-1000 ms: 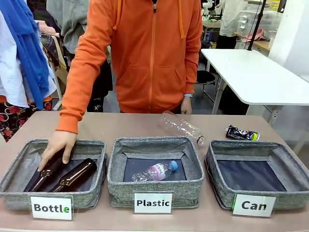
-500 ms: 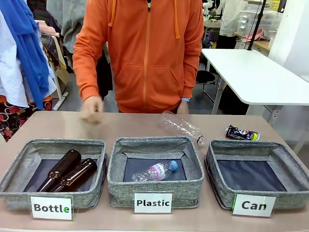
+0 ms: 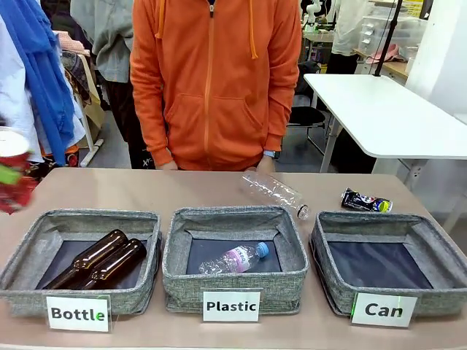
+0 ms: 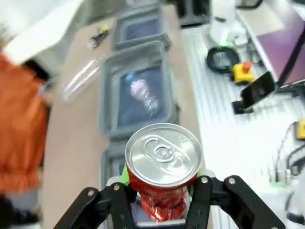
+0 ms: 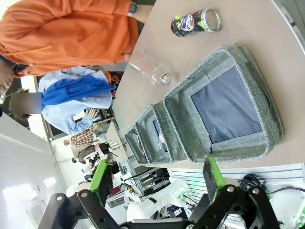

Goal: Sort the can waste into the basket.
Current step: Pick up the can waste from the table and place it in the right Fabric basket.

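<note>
The basket (image 3: 387, 219) holds nothing: left end effector (image 4: 162, 200) clamps the red can (image 4: 163, 157), right end effector (image 5: 157, 174) gapes empty, dark can (image 3: 365, 200) lies at the basket's 12 o'clock.

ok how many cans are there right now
2. The red can is gripped in the left gripper; the dark can lies on the table just beyond the Can basket. None looks hidden.

Bright, even indoor light; shadows on table (image 3: 146, 193) were faint and soft. Front view was sharp, save red can (image 3: 12, 175) smeared at left edge. Left wrist view was blurred beyond the gripper and can, background streaked; can lid caught dull sheen, top-left corner blown white. Right wrist view was crisp, edges bent by wide lens
</note>
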You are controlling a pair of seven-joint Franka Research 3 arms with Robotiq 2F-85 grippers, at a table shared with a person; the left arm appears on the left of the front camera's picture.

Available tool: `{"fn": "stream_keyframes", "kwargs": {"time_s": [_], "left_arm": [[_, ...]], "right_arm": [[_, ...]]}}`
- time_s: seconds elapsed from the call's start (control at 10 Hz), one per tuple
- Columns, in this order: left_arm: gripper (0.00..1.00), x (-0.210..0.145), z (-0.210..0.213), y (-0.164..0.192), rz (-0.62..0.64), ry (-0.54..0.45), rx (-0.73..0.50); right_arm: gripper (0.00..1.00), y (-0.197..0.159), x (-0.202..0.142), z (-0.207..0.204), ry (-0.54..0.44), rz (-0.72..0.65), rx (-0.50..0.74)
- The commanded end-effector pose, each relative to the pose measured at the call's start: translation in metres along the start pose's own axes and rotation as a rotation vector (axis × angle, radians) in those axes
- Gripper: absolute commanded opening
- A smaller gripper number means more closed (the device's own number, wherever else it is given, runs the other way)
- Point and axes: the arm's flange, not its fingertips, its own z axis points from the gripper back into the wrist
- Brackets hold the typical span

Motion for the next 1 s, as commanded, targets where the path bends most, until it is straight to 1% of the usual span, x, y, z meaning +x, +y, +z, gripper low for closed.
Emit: {"fn": "stream_keyframes", "kwargs": {"time_s": [0.0,0.1,0.2,0.3,0.4,0.5,0.6,0.7,0.8,0.9], "left_arm": [[0.47,0.046,-0.065,0.053,-0.134,-0.049,-0.137],[0.47,0.082,-0.108,0.070,-0.177,-0.061,-0.141],[0.47,0.118,-0.151,0.082,-0.221,-0.074,-0.210],[0.47,0.155,-0.194,0.091,-0.220,-0.061,-0.241],[0.47,0.191,-0.240,0.100,-0.231,-0.033,-0.247],[0.47,0.218,-0.273,0.108,-0.220,-0.042,-0.186],[0.47,0.235,-0.300,0.123,-0.196,-0.019,-0.070],[0.47,0.240,-0.325,0.138,-0.138,-0.038,-0.102],[0.47,0.232,-0.348,0.150,-0.101,-0.042,-0.115],[0.47,0.209,-0.347,0.155,-0.032,-0.140,-0.307]], "right_arm": [[1.00,-0.001,0.000,0.002,0.004,0.020,0.004],[1.00,-0.001,0.000,0.002,0.004,0.020,0.004],[1.00,-0.001,0.000,0.002,0.004,0.020,0.004],[1.00,-0.001,0.000,0.002,0.004,0.020,0.004],[1.00,-0.001,0.000,0.002,0.004,0.020,0.004],[1.00,-0.001,0.000,0.002,0.004,0.020,0.004],[1.00,-0.001,0.000,0.002,0.004,0.020,0.004],[1.00,-0.001,0.000,0.002,0.004,0.020,0.004],[1.00,-0.001,0.000,0.002,0.004,0.020,0.004],[1.00,-0.001,0.000,0.002,0.004,0.020,0.004]]}}
